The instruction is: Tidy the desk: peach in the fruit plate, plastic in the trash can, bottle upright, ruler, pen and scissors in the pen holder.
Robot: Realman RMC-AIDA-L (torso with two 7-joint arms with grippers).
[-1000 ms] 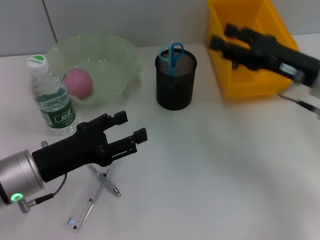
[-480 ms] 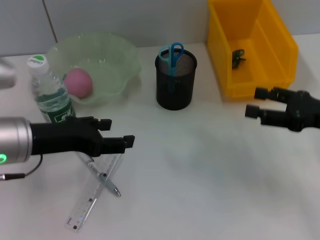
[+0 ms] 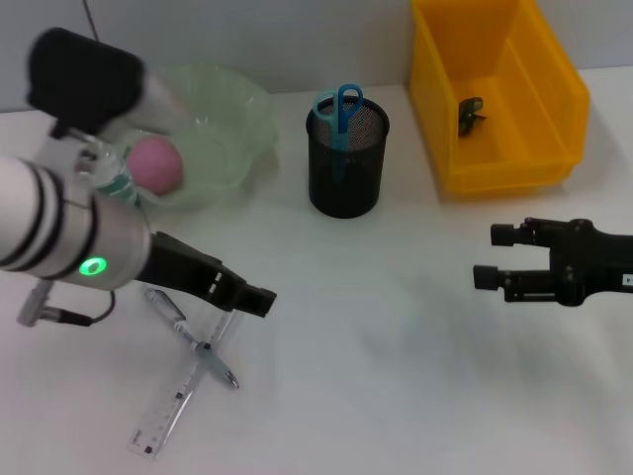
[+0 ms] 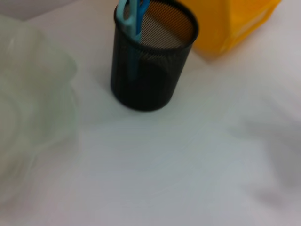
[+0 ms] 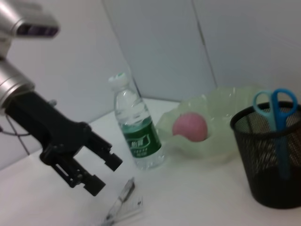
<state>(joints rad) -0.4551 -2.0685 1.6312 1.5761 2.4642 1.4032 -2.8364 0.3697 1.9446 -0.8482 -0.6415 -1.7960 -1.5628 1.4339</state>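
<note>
Peach in green fruit plate. Scissors in black mesh pen holder. Dark plastic scrap in yellow trash can. Bottle upright. Clear ruler, pen crossed on desk under left gripper, spread wide, empty. Right gripper wide, empty, beside trash can.
</note>
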